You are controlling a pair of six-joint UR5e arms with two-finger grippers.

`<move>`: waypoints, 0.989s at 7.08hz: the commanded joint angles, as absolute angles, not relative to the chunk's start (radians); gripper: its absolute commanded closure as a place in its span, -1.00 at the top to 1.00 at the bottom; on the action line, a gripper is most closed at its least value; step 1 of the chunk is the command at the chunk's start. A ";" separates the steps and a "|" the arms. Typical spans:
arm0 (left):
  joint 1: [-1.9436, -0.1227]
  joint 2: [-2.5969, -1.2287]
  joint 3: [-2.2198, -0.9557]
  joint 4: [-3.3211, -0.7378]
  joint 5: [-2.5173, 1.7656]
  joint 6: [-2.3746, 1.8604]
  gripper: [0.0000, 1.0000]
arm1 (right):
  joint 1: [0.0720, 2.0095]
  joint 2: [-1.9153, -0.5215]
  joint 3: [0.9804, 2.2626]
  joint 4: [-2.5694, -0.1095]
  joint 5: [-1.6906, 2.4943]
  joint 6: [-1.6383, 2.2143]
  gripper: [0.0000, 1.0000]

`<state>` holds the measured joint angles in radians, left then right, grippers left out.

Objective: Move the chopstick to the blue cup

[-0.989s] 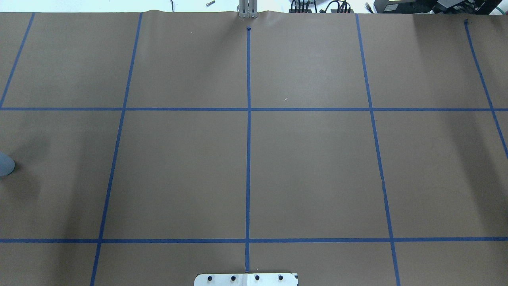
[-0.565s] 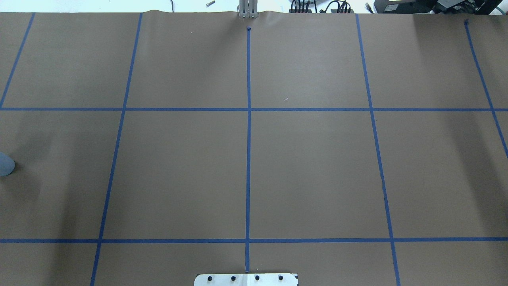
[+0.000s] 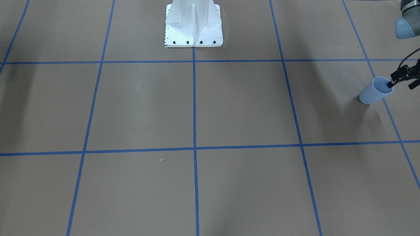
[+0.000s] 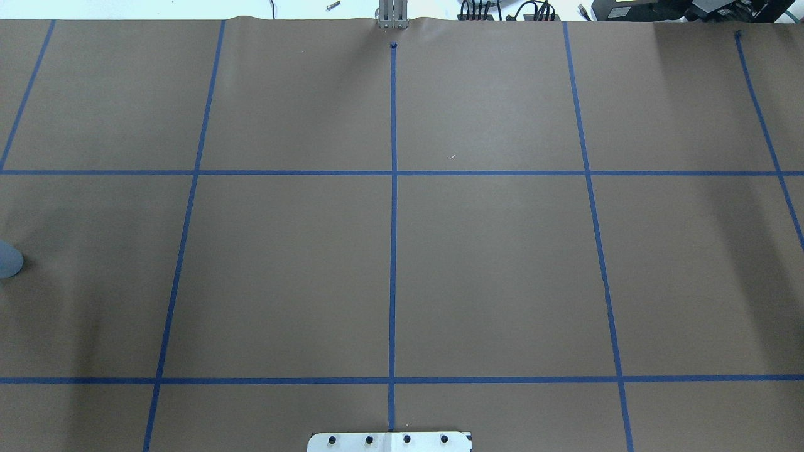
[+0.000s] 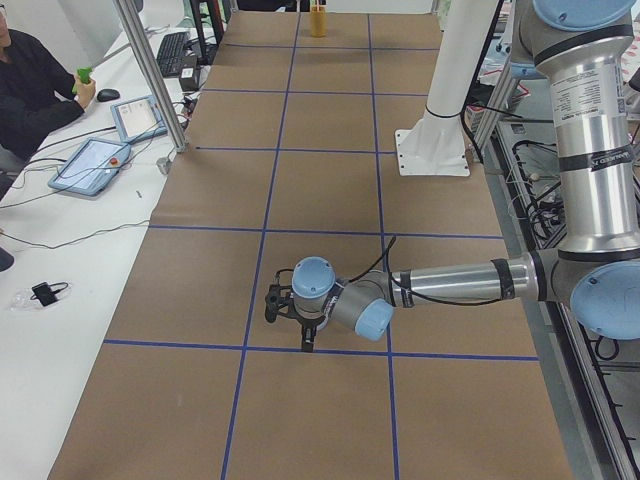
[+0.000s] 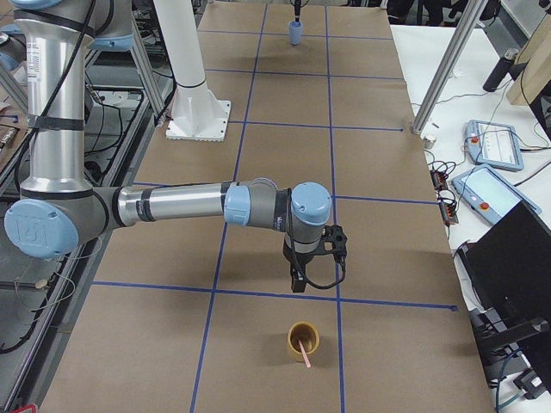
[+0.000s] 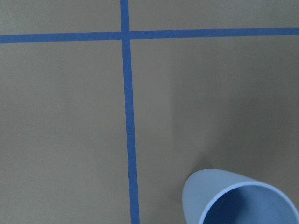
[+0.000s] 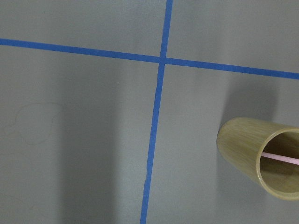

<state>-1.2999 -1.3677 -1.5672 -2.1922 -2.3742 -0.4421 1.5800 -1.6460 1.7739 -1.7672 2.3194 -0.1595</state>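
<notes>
Though near right tool (image 6: 300,282), chopstick (image 6: 304,352) inside tan cup (image 6: 293,337)

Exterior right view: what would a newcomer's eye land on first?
The right arm stretched low across the table dominates, its gripper hanging near a tan cup that holds the pink chopstick. At the table's far end stands the blue cup.

Both arms, the left arm (image 5: 450,281) and the right arm (image 6: 172,205), are seen built of brushed-silver tubes joined by rounded pale blue joint caps (image 5: 312,277). They are carried on frames at the table's sides, apart from the white flared pedestal (image 3: 193,23) fixed with dark bolts (image 3: 187,42). A printed label (image 5: 590,100) is borne on the left arm's upright link, and a thin black cable (image 3: 407,57) is looped to the black left gripper (image 3: 391,84); the right gripper (image 6: 297,282) is likewise black.
</notes>
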 commanded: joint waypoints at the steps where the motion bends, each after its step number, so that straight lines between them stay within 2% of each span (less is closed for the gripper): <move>1: -1.264 -1.373 -1.562 -2.209 -2.376 -0.471 0.96 | 1.580 -1.644 1.773 -1.767 2.318 -0.160 1.00; 2: -1.235 -1.373 -1.562 -2.213 -2.378 -0.471 0.92 | 1.580 -1.643 1.772 -1.767 2.316 -0.160 1.00; 3: -1.229 -1.371 -1.560 -2.214 -2.376 -0.462 -0.28 | 1.580 -1.643 1.772 -1.767 2.316 -0.160 1.00; 4: -1.229 -1.371 -1.562 -2.212 -2.376 -0.463 -0.99 | 1.580 -1.644 1.773 -1.769 2.319 -0.160 1.00; 7: -1.230 -1.377 -1.597 -2.191 -2.385 -0.474 -1.00 | 1.580 -1.643 1.775 -1.769 2.321 -0.160 1.00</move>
<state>-1.2294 -1.3741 -1.5738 -2.2060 -2.3778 -0.4725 1.5800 -1.6435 1.7739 -1.7697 2.3206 -0.1595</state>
